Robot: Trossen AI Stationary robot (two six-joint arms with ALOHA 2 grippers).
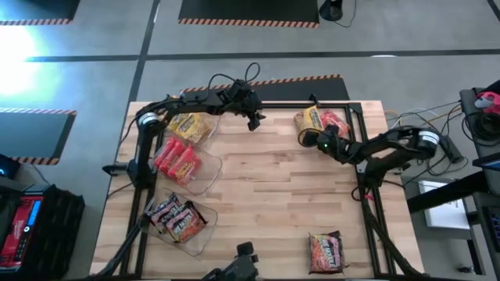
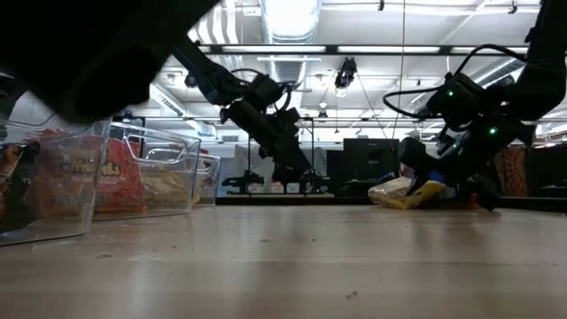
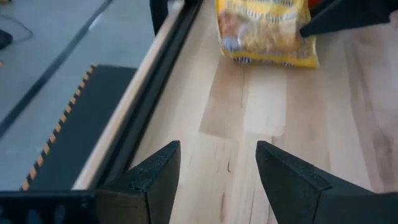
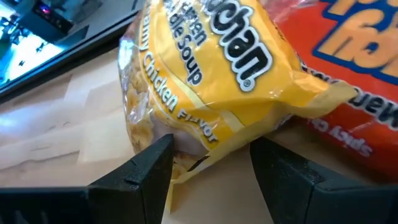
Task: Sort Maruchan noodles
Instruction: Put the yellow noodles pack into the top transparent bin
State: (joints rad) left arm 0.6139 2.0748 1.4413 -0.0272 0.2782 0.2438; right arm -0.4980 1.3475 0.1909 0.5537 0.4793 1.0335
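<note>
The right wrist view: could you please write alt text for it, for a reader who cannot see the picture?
A yellow Maruchan chicken-flavor noodle packet fills the view, lying partly on a red-orange packet on the wooden table. The right gripper is open just in front of the yellow packet's edge, not yet closed on it.

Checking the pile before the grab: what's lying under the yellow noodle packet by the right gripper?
The yellow packet lies partly on a red packet, beside the open right gripper. Whatever lies beneath the rest is covered.
</note>
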